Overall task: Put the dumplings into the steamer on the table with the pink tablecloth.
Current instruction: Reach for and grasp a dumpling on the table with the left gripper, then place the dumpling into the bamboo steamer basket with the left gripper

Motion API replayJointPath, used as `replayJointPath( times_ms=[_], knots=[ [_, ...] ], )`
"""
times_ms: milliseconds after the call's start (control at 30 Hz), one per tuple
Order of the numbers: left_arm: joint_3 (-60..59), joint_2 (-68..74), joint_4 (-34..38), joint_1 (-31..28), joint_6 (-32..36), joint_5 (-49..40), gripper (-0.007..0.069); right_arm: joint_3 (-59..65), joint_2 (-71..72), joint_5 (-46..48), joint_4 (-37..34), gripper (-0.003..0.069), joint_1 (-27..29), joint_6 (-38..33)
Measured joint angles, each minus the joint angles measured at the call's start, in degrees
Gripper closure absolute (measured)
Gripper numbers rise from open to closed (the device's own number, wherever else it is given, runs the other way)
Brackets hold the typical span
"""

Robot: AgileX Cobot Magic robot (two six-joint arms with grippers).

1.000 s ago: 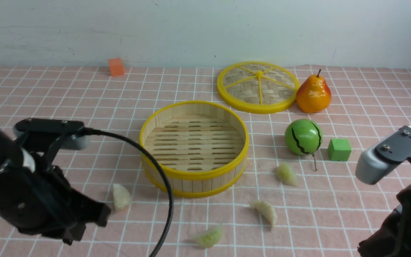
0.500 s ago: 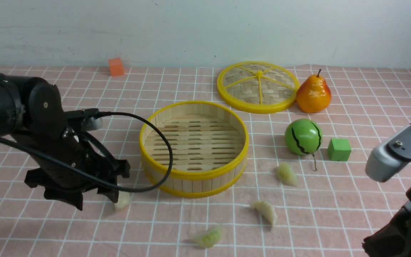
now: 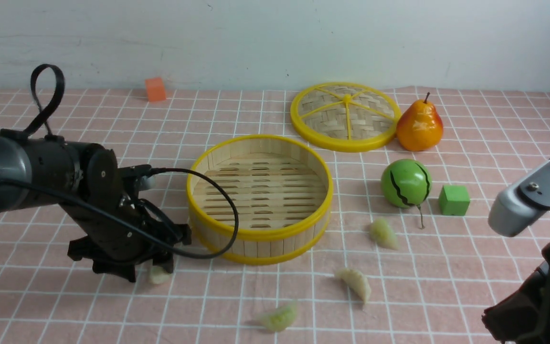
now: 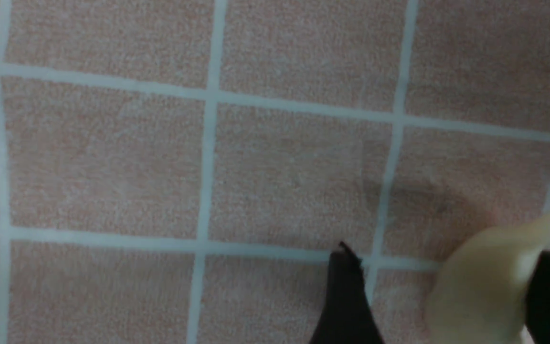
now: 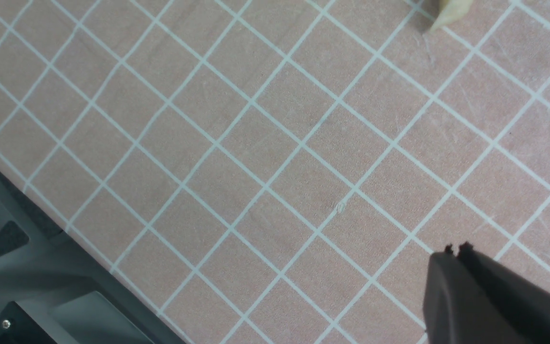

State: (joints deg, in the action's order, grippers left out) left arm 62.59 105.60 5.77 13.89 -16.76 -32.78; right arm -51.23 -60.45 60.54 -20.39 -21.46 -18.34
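Straddling a dumpling (image 3: 159,275), the left pincer (image 3: 148,271) gapes beside the steamer (image 3: 259,235).

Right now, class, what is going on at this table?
The left gripper hangs low over the pink tablecloth beside the steamer, jaws open around one dumpling, not yet gripped. The steamer is empty; three other dumplings lie loose on the cloth. The right gripper is shut, holding nothing.
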Motion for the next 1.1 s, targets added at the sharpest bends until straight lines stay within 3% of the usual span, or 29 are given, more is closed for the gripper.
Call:
replayJointPath(
  times_ms=[167,433,700,867,1100],
  knots=[
    [0.32,0.25,-0.05,0.00,0.40,-0.61,0.0400,0.00,0.00,-0.39,0.00,0.0645,0.00,0.00],
    [7.37,-3.11,0.38,0.00,4.50,-10.19,0.0390,0.00,0.00,-0.84,0.00,0.0638,0.00,0.00],
    [25.66,-2.96,4.69,2.65,10.89,-17.45,0.0390,0.00,0.00,-1.13,0.00,0.0638,0.00,0.00],
    [39.34,6.94,3.70,8.60,11.83,-19.26,0.0390,0.00,0.00,-1.26,-0.30,0.0634,0.00,0.00],
    [51.78,20.41,3.25,10.44,8.65,-18.08,0.0390,0.00,0.00,-0.09,-1.98,0.0625,0.00,0.19]
  ],
)
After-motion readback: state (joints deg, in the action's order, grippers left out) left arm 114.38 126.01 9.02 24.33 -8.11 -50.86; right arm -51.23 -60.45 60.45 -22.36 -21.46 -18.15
